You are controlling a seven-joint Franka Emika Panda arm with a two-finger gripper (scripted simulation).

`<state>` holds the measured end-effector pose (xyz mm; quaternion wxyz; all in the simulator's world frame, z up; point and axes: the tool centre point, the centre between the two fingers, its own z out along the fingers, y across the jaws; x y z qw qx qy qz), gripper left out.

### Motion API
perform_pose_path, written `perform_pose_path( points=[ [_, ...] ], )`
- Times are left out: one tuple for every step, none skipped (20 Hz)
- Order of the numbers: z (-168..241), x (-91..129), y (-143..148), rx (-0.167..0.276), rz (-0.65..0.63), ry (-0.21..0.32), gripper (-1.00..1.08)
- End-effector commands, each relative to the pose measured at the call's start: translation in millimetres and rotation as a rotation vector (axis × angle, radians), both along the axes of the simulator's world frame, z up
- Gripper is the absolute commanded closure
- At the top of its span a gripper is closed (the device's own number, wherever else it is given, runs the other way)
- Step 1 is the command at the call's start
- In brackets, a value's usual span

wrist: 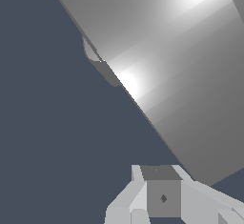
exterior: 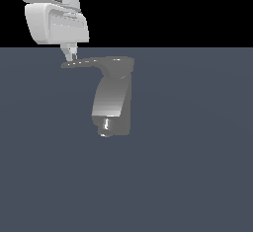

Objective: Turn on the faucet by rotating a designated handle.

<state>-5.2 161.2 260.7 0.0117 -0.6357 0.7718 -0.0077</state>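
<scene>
1. The faucet (exterior: 114, 102) stands on the dark table (exterior: 197, 167), a little toward the exterior view's left of centre. Its lighter spout (exterior: 109, 96) curves down to a shiny nozzle (exterior: 105, 126).
2. The handle (exterior: 96, 63) lies flat across the top, wide at its pivot on the exterior view's right and tapering to a point on the exterior view's left.
3. The white gripper (exterior: 70, 55) hangs over that pointed tip, its fingertips at or just above the blade. Whether they touch it cannot be told.
4. The jaws look drawn close together in the exterior view, but neither view shows this clearly, so I cannot tell their state.
5. In the wrist view a broad grey surface (wrist: 181, 70) fills the upper right of the picture with a finger (wrist: 162, 194) below it. The contact point is hidden.
6. To do this step well, I judge the push should land near the tip, where leverage is greatest.
7. The push should follow an arc about the pivot, not a straight line.
8. The fingertips should reach below the blade's upper edge, or they may ride over the thin lever.
</scene>
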Motion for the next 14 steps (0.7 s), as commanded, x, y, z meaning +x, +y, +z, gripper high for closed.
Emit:
perform_pose_path(
  points=[
    [-11.0, -15.3, 3.3, -0.003, 0.004, 0.025, 1.08],
    [-11.5, -18.6, 3.8, -0.003, 0.004, 0.026, 1.08],
    [-11.9, -22.0, 4.3, -0.003, 0.004, 0.027, 1.08],
    [-11.9, -22.0, 4.3, -0.003, 0.004, 0.027, 1.08],
    [0.1, -11.5, 3.1, 0.0, 0.004, -0.001, 1.08],
    [-0.3, -14.1, 1.7, 0.0, 0.004, -0.001, 1.08],
    [-0.6, -16.8, 0.3, 0.0, 0.004, 0.0, 1.08],
    [-0.9, -19.4, -1.1, 0.0, 0.004, 0.001, 1.08],
    [-1.4, -21.9, -2.5, 0.0, 0.004, 0.002, 1.08],
    [-1.7, -24.6, -3.9, 0.0, 0.004, 0.002, 1.08],
    [-2.0, -27.2, -5.3, 0.0, 0.004, 0.003, 1.08],
    [-2.4, -29.8, -6.7, 0.0, 0.004, 0.004, 1.08],
    [-2.7, -32.5, -8.1, -0.001, 0.004, 0.004, 1.08],
    [-3.0, -35.1, -9.5, -0.001, 0.004, 0.005, 1.08]
  ],
)
